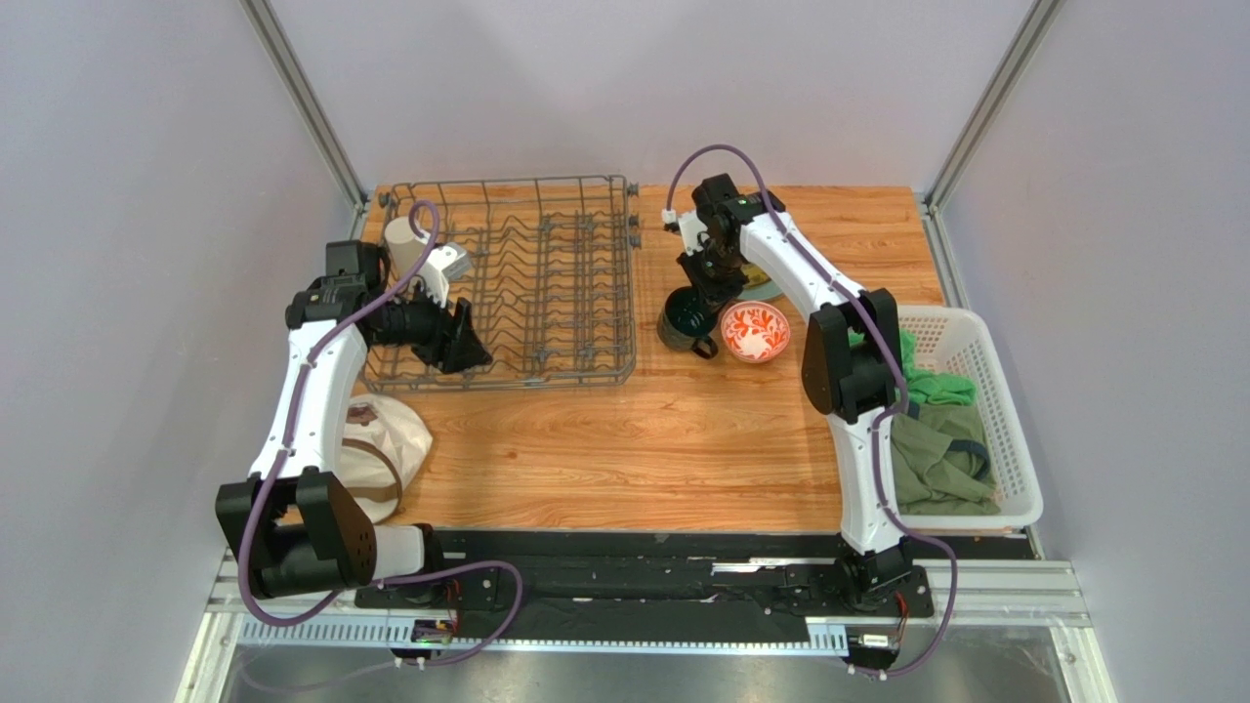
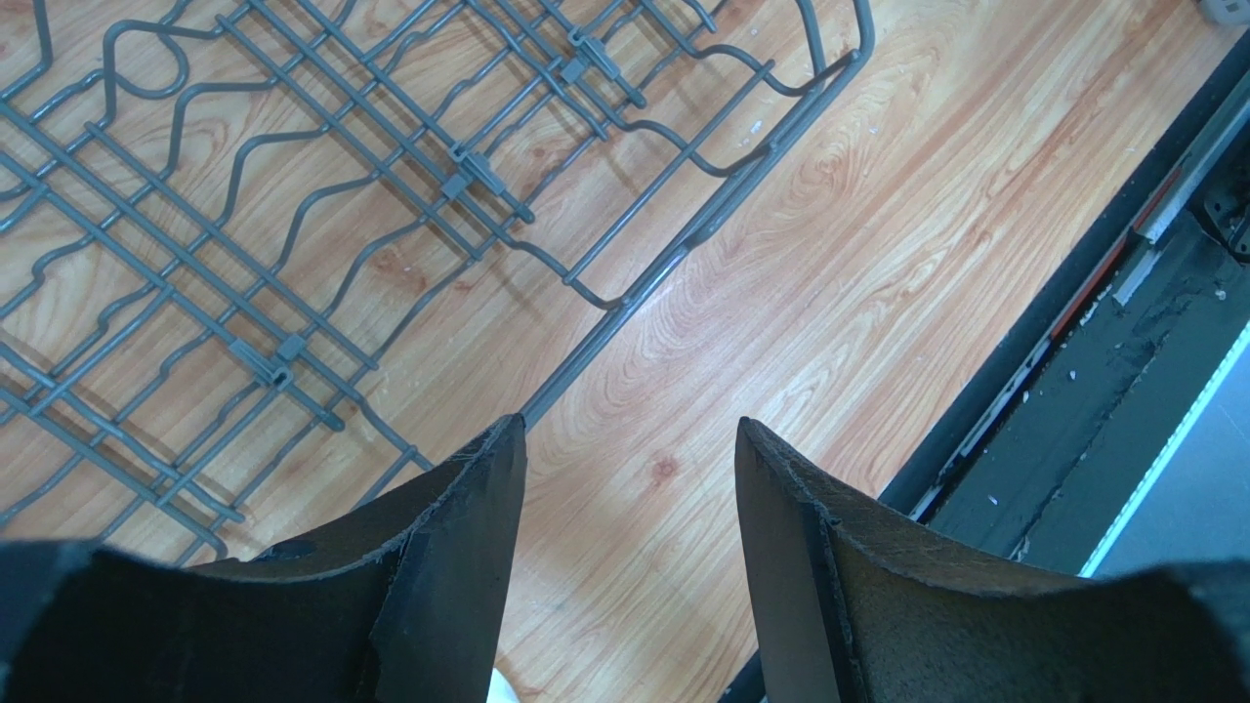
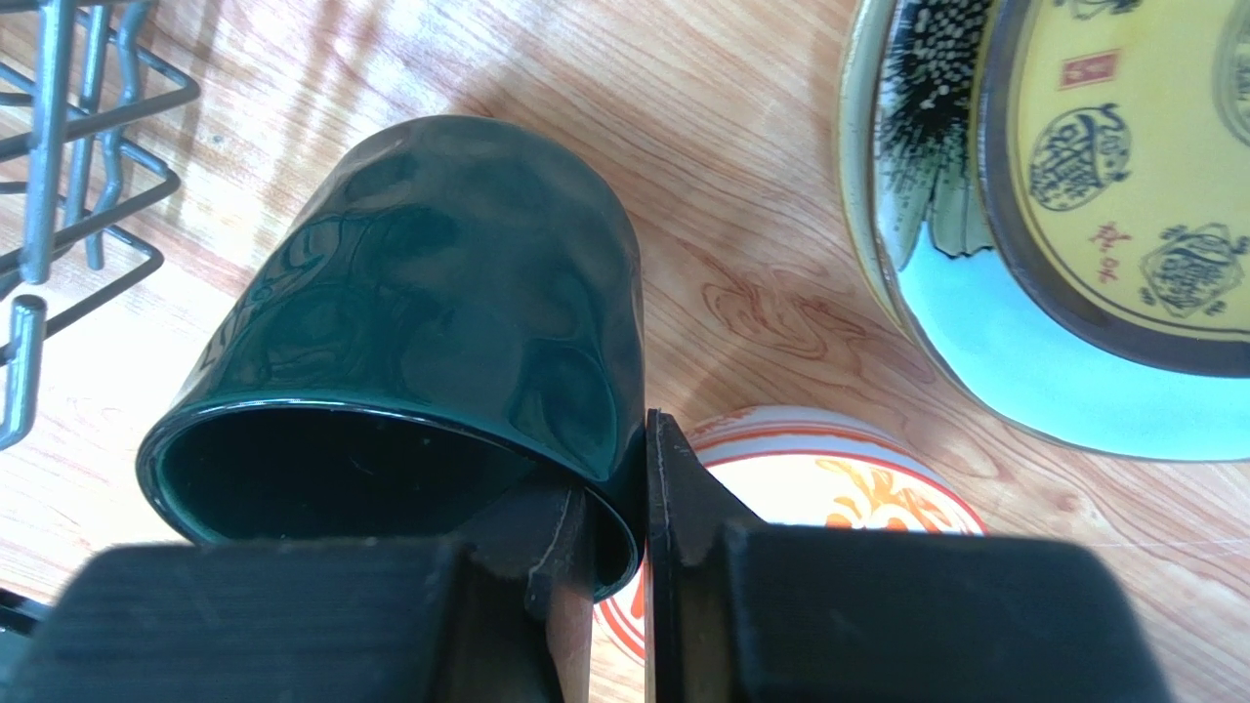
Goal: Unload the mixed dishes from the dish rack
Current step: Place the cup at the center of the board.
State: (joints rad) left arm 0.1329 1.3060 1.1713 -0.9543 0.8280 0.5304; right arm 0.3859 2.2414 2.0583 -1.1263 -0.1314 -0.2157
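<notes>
The right gripper (image 3: 624, 542) is pinching the dark green mug (image 3: 440, 322) by its rim. One finger is inside the mug and the other is pressed on the outside. The mug is tipped over, so its open mouth faces the wrist camera. It is out of the dish rack (image 1: 514, 286), just past the rack's right side. I cannot tell if the mug touches the table (image 1: 660, 440) or hangs a little above it.

The red-and-white bowl (image 1: 756, 333) sits on the table right next to the mug. The yellow-and-dark plate (image 3: 1057, 220) lies just behind the bowl (the arm hides most of it from above).

The left gripper (image 2: 631, 498) has its two fingers spread apart, and nothing is between them. It hangs over the near left corner of the rack, with rack wires on one side and bare wood under the gap.

The beige cup (image 1: 404, 242) stands in the far left corner of the rack. It is the only dish I can see in there. The cream cloth bag lies on the table beside the left arm, near the front edge, and the arm hides part of it.

On the far right there is a white basket (image 1: 1013, 425) with green cloths (image 1: 939, 454) in it.
</notes>
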